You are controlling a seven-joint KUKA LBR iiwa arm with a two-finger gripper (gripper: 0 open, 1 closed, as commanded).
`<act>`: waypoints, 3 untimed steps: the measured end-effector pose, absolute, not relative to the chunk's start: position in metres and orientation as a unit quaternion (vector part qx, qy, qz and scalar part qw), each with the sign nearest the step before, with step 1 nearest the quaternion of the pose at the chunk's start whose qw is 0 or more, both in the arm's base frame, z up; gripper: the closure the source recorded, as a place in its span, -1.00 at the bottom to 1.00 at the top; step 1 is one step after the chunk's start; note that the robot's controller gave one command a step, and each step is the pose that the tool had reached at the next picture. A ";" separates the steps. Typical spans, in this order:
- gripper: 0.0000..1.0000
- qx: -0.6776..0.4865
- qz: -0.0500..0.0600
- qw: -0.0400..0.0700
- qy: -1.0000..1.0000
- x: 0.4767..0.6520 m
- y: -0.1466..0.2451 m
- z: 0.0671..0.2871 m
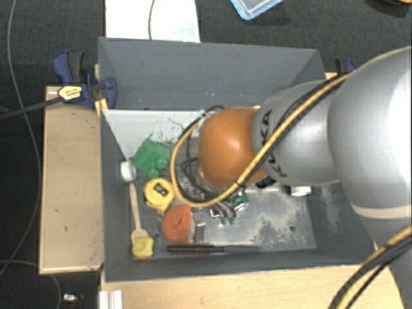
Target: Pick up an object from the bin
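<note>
Over the middle of the bin (212,76) hangs the arm (360,127), reaching in from the right, with its orange cover (225,147) low above the floor. What lies beneath the cover is hidden, so it cannot be told whether the grasp is open or closed, or whether it has hold of anything. Just left of the cover lies a yellow tape measure (158,194). Below that, toward the near wall, sits an orange-red lump (177,223). A small green-and-white thing (233,206) shows at the cover's lower right edge. Farther left lie a green lump (151,156) and a white cap (127,170), close together. A wooden stick (135,208) runs down from the cap to a yellow block (142,246). Along the near wall lies a dark rod (196,250), just below the orange-red lump.
</note>
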State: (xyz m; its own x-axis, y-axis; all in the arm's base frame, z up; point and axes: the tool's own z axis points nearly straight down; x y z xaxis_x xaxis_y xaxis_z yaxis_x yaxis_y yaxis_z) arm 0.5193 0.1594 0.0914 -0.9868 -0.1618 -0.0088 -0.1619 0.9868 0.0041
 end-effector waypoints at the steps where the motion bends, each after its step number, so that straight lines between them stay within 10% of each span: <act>1: 1.00 -0.043 0.006 0.005 0.999 0.544 0.158 0.072; 2: 1.00 -0.043 0.006 0.005 0.999 0.544 0.158 0.072; 3: 1.00 -0.048 0.005 0.004 0.999 0.556 0.169 0.143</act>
